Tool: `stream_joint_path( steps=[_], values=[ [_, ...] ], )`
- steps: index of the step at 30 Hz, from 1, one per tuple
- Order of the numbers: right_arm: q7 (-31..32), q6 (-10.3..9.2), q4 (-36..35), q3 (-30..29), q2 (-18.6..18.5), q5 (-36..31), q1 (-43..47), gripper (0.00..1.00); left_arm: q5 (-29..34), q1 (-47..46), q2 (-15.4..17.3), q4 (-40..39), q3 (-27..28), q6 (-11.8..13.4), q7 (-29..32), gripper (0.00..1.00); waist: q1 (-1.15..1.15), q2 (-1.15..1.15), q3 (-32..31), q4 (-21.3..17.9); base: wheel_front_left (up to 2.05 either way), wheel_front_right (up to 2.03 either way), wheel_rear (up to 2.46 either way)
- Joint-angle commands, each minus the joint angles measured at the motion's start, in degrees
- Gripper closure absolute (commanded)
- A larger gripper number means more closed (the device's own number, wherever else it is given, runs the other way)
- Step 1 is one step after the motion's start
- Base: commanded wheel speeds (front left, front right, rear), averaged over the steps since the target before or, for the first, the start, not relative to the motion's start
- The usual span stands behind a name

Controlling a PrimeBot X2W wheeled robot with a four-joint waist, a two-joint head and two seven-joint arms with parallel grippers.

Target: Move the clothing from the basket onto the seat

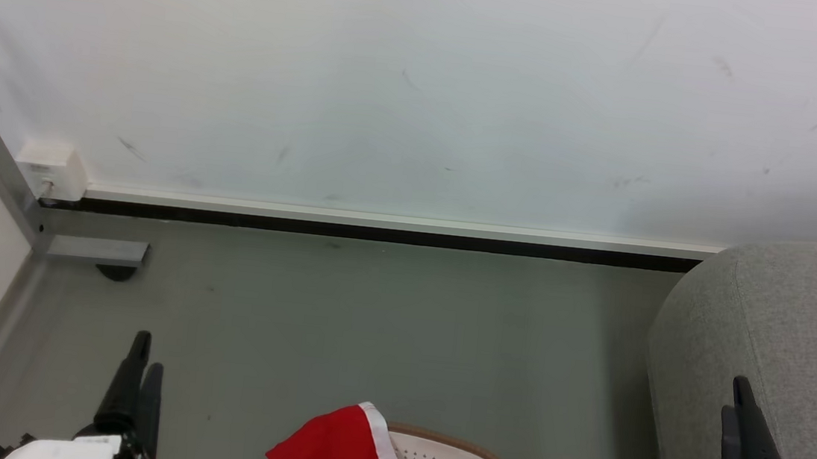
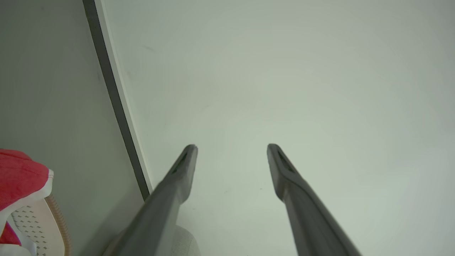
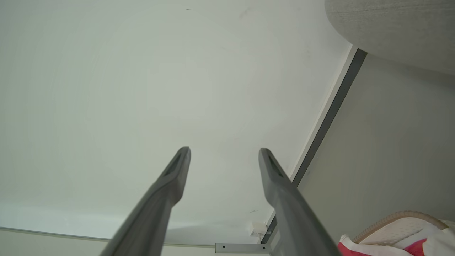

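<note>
The jersey (image 1: 338, 451) sits heaped in the basket (image 1: 466, 445), its white-trimmed red cloth rising over the rim. The basket stands on the floor (image 1: 370, 316), between my two pairs of fingers and nearer me than their tips. My left fingers (image 1: 128, 382) stand spread and empty to the jersey's left. My right fingers (image 1: 753, 428), likewise spread and holding nothing, rise to its right, just in front of the seat (image 1: 788, 333). Beyond both sets of fingertips runs the white wall (image 1: 394, 71) with its dark skirting (image 1: 378, 234).
</note>
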Motion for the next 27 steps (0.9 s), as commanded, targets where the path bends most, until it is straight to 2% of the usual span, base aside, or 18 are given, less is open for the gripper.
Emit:
stream_joint_path(
  steps=[1, 7, 19, 27],
  values=[
    [-0.57, -0.02, -1.59, 0.65, -0.88, -0.93, -1.74, 0.00, 1.15, -0.89, 0.33, -1.37, 0.01, -0.24, -0.62, 0.00, 0.00, 0.00, 0.00, 0.00, 0.00, 0.00, 0.00],
    [-2.02, -0.02, -2.60, 1.24, -0.93, -5.39, -1.87, 0.00, 6.56, -0.75, 0.37, -2.19, -0.43, -0.27, -2.03, 0.00, 0.00, 0.00, 0.11, -0.06, 0.00, 0.00, 0.00],
    [-4.62, -0.03, -3.77, 3.93, -1.42, -19.42, -2.45, 0.00, 20.56, -0.53, 0.43, -3.62, -1.01, -0.27, -4.67, 0.00, 0.00, 0.00, 0.05, -0.17, 0.00, 0.00, 0.00],
    [-6.20, -0.04, -3.37, 6.25, -2.00, -29.50, -2.96, 0.00, 29.04, -0.18, 0.47, -4.41, -1.13, 1.47, -6.23, 0.00, 0.00, 0.00, 0.05, -0.31, 0.00, 0.00, 0.00]
  ],
)
